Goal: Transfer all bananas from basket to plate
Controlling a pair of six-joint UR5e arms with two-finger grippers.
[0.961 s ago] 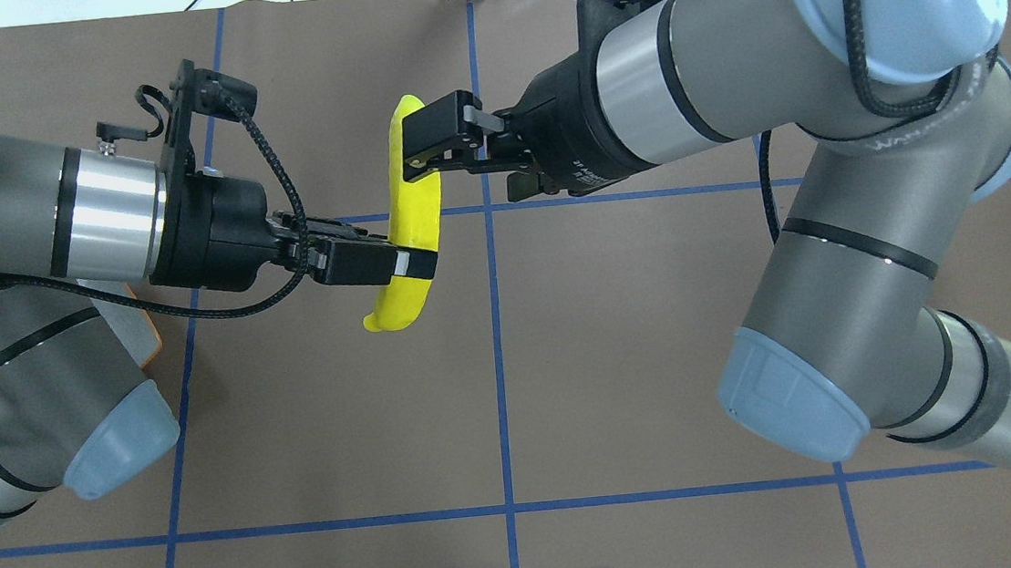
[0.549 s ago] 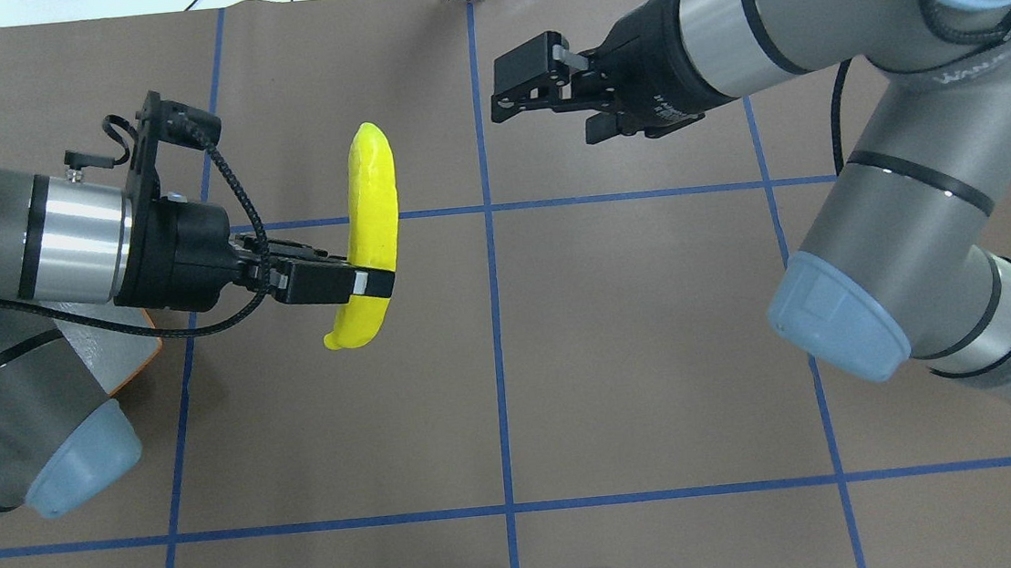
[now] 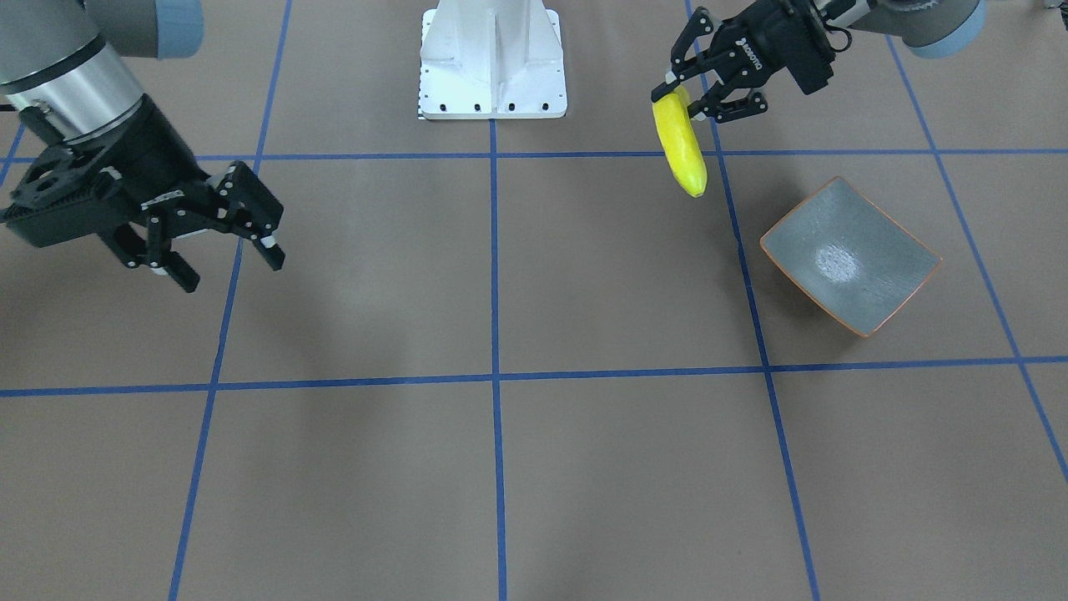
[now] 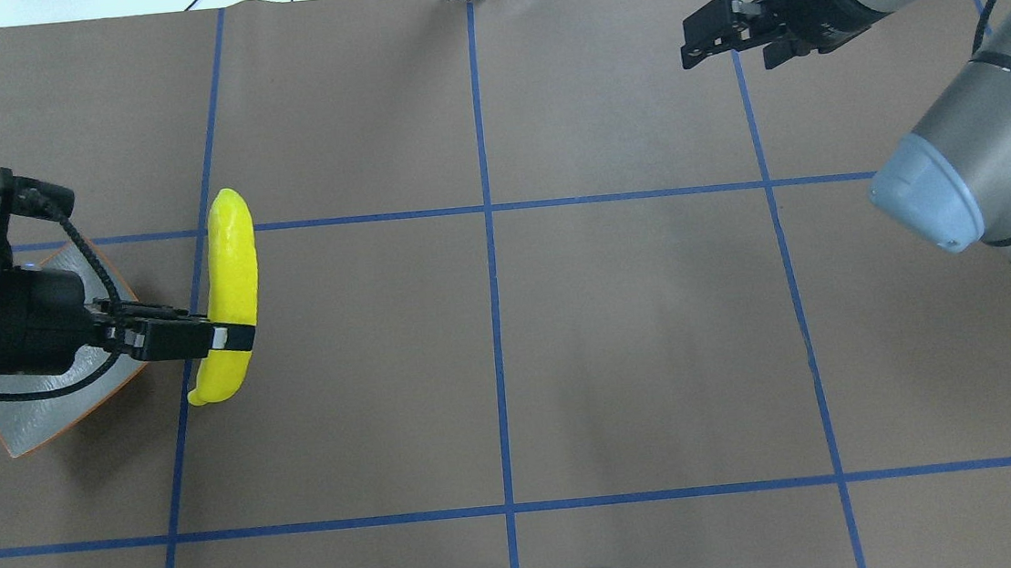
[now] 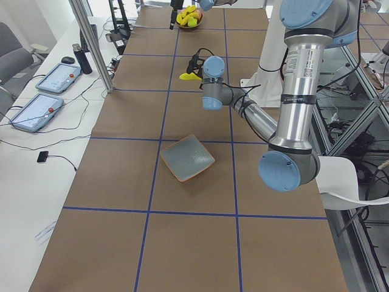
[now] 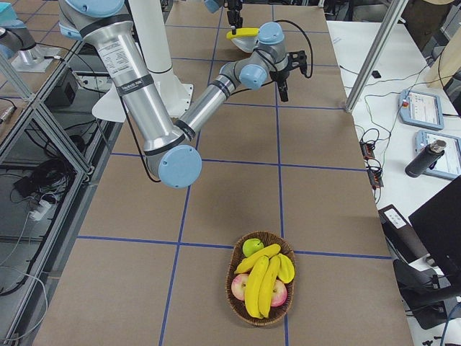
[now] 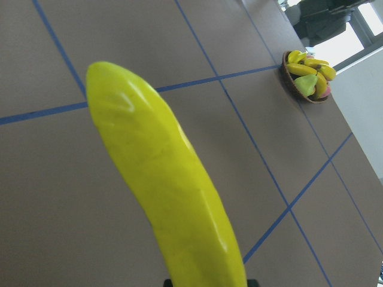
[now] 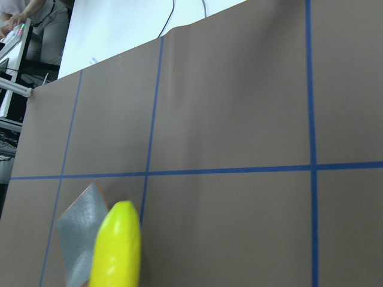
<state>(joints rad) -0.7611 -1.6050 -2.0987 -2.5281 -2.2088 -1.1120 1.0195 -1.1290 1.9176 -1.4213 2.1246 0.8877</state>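
Observation:
My left gripper [image 4: 231, 338] is shut on a yellow banana [image 4: 231, 281], gripping it near its lower end and holding it above the table. The banana hangs just right of the grey-green plate [image 4: 32, 417], which my left wrist partly covers from overhead. Seen from the front, the same banana [image 3: 680, 146] hangs up and to the left of the plate [image 3: 851, 255], which holds nothing. My right gripper [image 4: 691, 43] is open and empty at the far right of the table. The basket [image 6: 245, 306] holds more bananas [image 6: 261, 281].
The basket also holds apples [image 6: 238, 287] and a green fruit [image 6: 252, 247], near the table's right end. Blue tape lines grid the brown table cover. The robot's white base [image 3: 492, 63] stands at the near edge. Tablets and cables lie on a side bench.
My right gripper let go of the banana's far end and drew back to the far right. My left gripper carried the banana leftward to beside the plate.

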